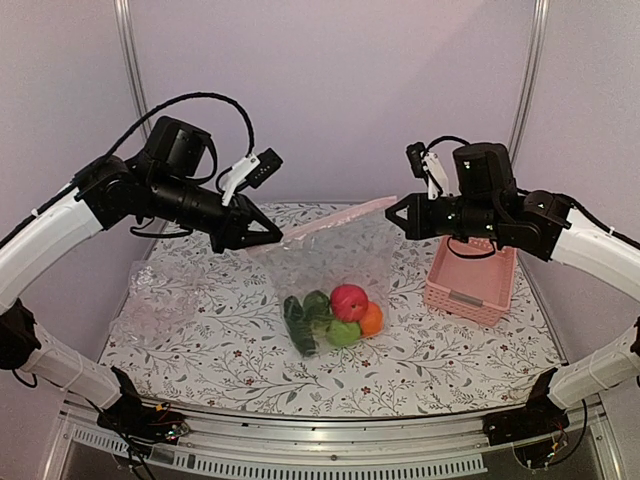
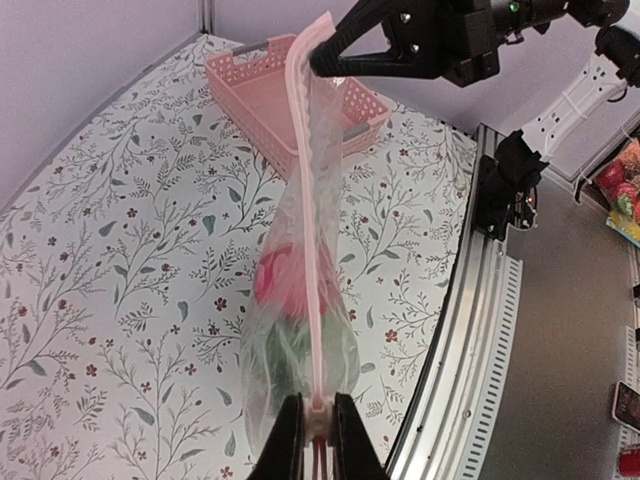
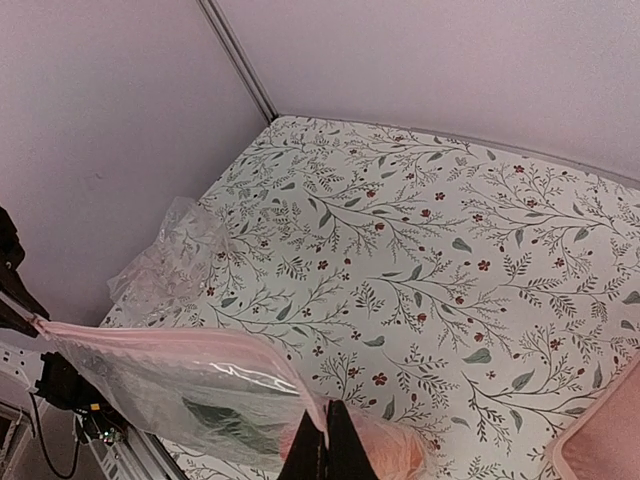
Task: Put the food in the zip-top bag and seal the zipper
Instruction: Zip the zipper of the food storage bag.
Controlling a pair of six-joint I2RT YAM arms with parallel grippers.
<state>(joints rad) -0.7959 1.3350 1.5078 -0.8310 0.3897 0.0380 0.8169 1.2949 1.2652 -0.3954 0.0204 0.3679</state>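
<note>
Okay, both arms are up and the bag (image 1: 330,258) hangs between them over the middle of the desk (image 1: 220,345), its zipper (image 1: 335,219) stretched taut from left to right. The left jaws are pressed together, pinching the left end of that strip; the right jaws are pinching the right end, tight. All the food sits in the bottom of the bag: red apple (image 1: 349,300), orange (image 1: 373,319), green apple (image 1: 343,333), mango (image 1: 317,304), cucumber (image 1: 297,326). Whether the load rests on the desk or dangles just above it, I cannot tell, nor whether the strip is sealed along its whole run. That is the worry. If a stretch is unsealed and either pinch slips off the slick plastic, the fruit's weight likely drags the mouth open and pieces roll toward the basket (image 1: 470,280) on the right or the loose film (image 1: 150,300) on the left. Pull the ends apart too hard and the strip may pop from a grip; ease them together and it buckles and gapes.
</note>
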